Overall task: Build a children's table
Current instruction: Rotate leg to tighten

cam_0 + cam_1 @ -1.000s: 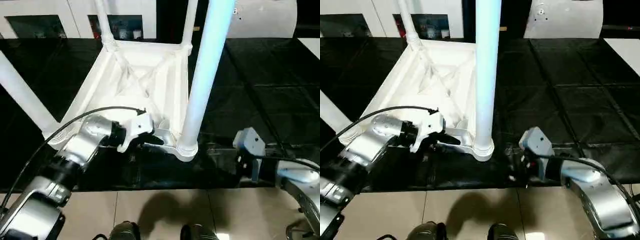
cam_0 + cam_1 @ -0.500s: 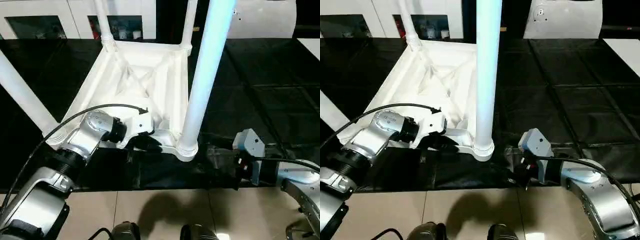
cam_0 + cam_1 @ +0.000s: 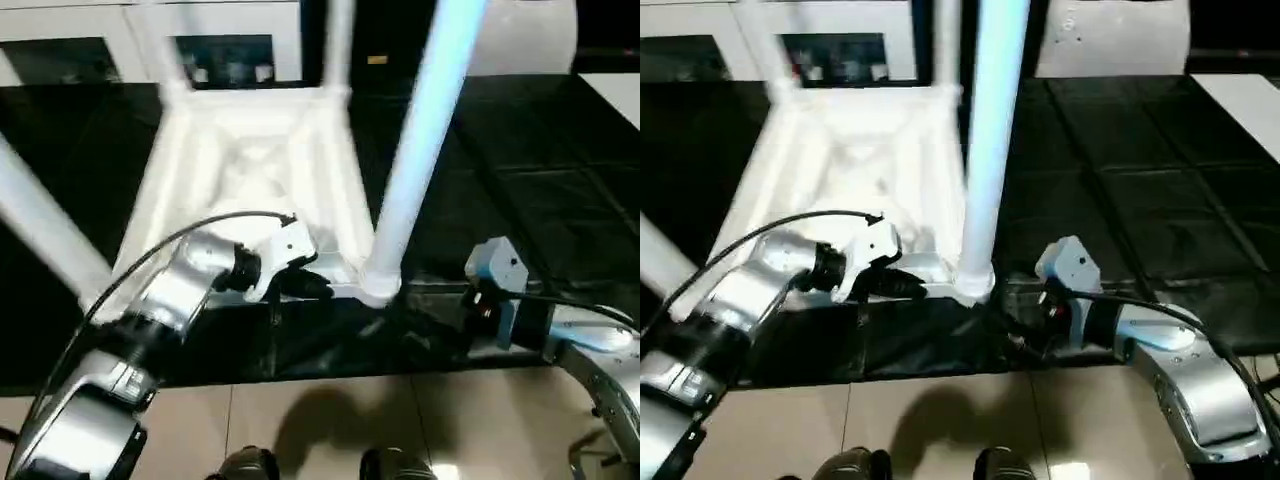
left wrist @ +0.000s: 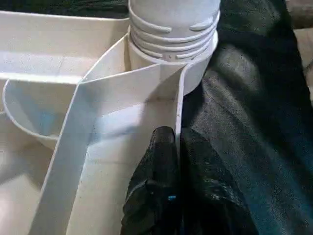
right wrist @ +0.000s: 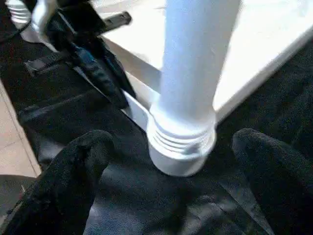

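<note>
The children's table lies upside down on a black mat, its ribbed underside facing up and its white legs standing upright. The nearest leg is set in the front right corner socket. My left gripper is shut on the table's thin front rim, just beside that socket. It also appears in the head view as the left gripper. My right gripper is open, one finger on each side of the leg's ribbed base collar, not touching it.
The black mat covers the raised work surface around the table. Beige tiles and my feet lie in front. A white cabinet with glass fronts stands behind. Another leg rises at the left.
My left gripper's fingers have closed on the table's rim. The right gripper has edged closer to the near leg's base. The head camera has shifted.
</note>
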Available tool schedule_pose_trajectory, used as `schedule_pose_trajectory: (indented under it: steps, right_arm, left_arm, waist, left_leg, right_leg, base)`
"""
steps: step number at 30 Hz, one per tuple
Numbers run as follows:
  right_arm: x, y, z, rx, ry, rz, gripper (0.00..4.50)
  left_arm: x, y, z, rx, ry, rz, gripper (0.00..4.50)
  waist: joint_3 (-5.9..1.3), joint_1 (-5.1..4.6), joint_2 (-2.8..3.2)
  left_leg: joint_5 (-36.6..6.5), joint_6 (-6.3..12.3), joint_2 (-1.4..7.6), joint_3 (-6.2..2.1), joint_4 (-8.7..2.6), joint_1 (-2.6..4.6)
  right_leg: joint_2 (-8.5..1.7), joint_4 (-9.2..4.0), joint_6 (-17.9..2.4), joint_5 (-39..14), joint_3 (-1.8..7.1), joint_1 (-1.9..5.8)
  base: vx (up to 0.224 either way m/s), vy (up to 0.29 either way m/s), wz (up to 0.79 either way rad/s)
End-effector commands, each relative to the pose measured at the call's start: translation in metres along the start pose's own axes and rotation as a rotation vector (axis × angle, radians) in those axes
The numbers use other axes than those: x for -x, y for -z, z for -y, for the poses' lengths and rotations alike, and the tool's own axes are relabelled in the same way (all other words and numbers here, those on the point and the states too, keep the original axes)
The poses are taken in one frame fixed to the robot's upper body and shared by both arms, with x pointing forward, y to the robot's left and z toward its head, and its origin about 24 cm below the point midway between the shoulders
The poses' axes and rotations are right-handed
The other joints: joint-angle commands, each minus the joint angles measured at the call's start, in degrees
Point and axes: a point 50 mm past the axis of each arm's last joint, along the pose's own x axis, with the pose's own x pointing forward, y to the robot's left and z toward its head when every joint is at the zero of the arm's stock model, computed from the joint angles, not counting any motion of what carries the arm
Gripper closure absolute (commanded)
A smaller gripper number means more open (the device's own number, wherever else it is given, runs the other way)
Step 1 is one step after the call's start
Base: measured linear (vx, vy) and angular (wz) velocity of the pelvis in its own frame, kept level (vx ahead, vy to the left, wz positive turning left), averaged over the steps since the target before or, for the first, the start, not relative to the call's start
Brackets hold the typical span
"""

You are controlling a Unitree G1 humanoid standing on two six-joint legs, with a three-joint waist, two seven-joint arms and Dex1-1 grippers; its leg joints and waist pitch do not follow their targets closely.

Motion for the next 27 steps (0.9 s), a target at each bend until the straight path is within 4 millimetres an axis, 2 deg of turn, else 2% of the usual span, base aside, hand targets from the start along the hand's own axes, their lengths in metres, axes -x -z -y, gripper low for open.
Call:
schedule_pose_trajectory:
  steps: [1, 4, 7, 8, 11, 12, 14, 17, 19, 23, 25, 27]
  right_arm:
    - [0.000, -0.003, 0.002, 0.015, 0.003, 0.003, 0.00]
    - [-0.003, -0.003, -0.001, 0.022, -0.033, -0.009, 0.00]
    - [-0.003, -0.002, -0.001, 0.022, -0.042, -0.012, 0.00]
    - [-0.004, -0.002, -0.002, 0.021, -0.048, -0.013, 0.00]
    - [-0.003, -0.003, -0.003, 0.017, -0.074, -0.013, 0.00]
    - [-0.003, -0.002, -0.004, 0.017, -0.082, -0.015, 0.00]
    - [-0.002, -0.002, -0.005, 0.015, -0.092, -0.017, 0.00]
    - [-0.001, -0.002, -0.005, 0.016, -0.092, -0.022, 0.00]
    - [-0.001, -0.001, -0.005, 0.017, -0.091, -0.024, 0.00]
    - [0.000, -0.001, -0.004, 0.019, -0.087, -0.025, 0.00]
    - [0.000, -0.001, -0.005, 0.019, -0.086, -0.026, 0.00]
    - [0.000, -0.001, -0.005, 0.020, -0.086, -0.027, 0.00]
  left_arm:
    - [0.006, 0.005, 0.002, 0.036, -0.046, -0.005, 4.46]
    - [0.006, 0.005, 0.011, -0.040, 0.015, -0.013, 4.46]
    - [0.006, 0.006, 0.009, -0.006, 0.005, 0.003, 4.46]
    - [0.006, 0.005, 0.007, 0.024, -0.006, 0.022, 4.22]
    - [0.007, 0.005, 0.003, 0.023, -0.019, 0.043, 4.06]
    - [0.008, 0.006, 0.002, 0.007, -0.025, 0.026, 3.92]
    - [0.009, 0.008, 0.000, -0.013, -0.037, 0.012, 3.92]
    - [0.010, 0.007, -0.005, -0.033, -0.048, 0.005, 3.92]
    - [0.010, 0.007, -0.006, -0.035, -0.049, 0.004, 3.92]
    - [0.009, 0.007, -0.007, -0.046, -0.015, -0.011, 3.92]
    - [0.008, 0.011, -0.006, -0.062, 0.010, -0.040, 3.92]
    - [0.007, 0.013, -0.006, -0.067, 0.021, -0.057, 3.92]
  waist:
    - [-4.88, 0.75, -1.15]
    - [-4.89, 0.73, -1.18]
    - [-4.75, 0.77, -1.03]
    - [-4.76, 0.86, -1.15]
    - [-4.69, 1.05, -1.13]
    - [-4.62, 1.12, -1.09]
    - [-4.61, 1.17, -1.12]
    - [-4.43, 1.36, -0.83]
    - [-4.43, 1.35, -1.01]
    - [-4.37, 1.29, -0.90]
    - [-4.30, 1.35, -0.75]
    - [-4.38, 1.42, -0.86]
  left_leg:
    - [-6.82, 4.82, 3.26, -1.21, -3.56, 0.49]
    - [-6.24, 5.46, 3.36, -1.19, -3.59, 0.57]
    - [-7.01, 5.64, 3.36, -1.09, -3.69, 0.76]
    - [-7.20, 5.57, 3.32, -1.07, -3.69, 0.75]
    - [-7.72, 5.26, 3.18, -1.05, -3.66, 0.71]
    - [-8.27, 5.18, 3.15, -1.09, -3.71, 0.69]
    - [-8.49, 5.00, 3.26, -1.14, -3.79, 0.73]
    - [-10.22, 4.25, 3.23, -1.19, -3.91, 0.94]
    - [-10.71, 3.91, 3.27, -1.25, -4.02, 0.91]
    - [-12.10, 3.16, 3.23, -1.30, -4.11, 0.94]
    - [-12.34, 3.23, 3.22, -1.33, -4.16, 1.01]
    - [-12.27, 3.16, 3.33, -1.35, -4.19, 1.03]
  right_leg:
    - [-5.13, -4.44, -12.29, -14.25, 2.60, 3.51]
    - [-5.06, -4.47, -11.88, -13.74, 2.63, 3.29]
    - [-4.89, -4.44, -12.21, -12.70, 2.61, 3.02]
    - [-4.95, -4.44, -12.28, -12.78, 2.62, 3.08]
    - [-5.08, -4.59, -11.98, -14.16, 2.62, 3.08]
    - [-5.06, -4.83, -11.26, -15.51, 2.64, 3.07]
    - [-5.10, -4.90, -10.90, -16.13, 2.65, 3.06]
    - [-5.05, -5.27, -10.09, -19.11, 2.62, 2.78]
    - [-5.04, -5.29, -9.75, -19.71, 2.62, 2.79]
    - [-5.19, -5.53, -9.51, -21.90, 2.66, 2.74]
    - [-5.14, -5.72, -9.21, -22.36, 2.68, 2.58]
    - [-5.14, -5.55, -9.37, -21.43, 2.70, 2.58]
  base:
    - [0.000, 0.000, 0.00]
    - [0.000, 0.000, 0.00]
    - [0.000, 0.000, 0.00]
    - [0.000, 0.000, 0.00]
    - [0.000, 0.000, 0.00]
    - [0.000, 0.000, 0.00]
    - [0.000, 0.000, 0.00]
    - [0.000, 0.000, 0.00]
    - [0.000, 0.000, 0.00]
    - [0.000, 0.000, 0.00]
    - [0.000, 0.000, 0.00]
    - [0.000, 0.000, 0.00]
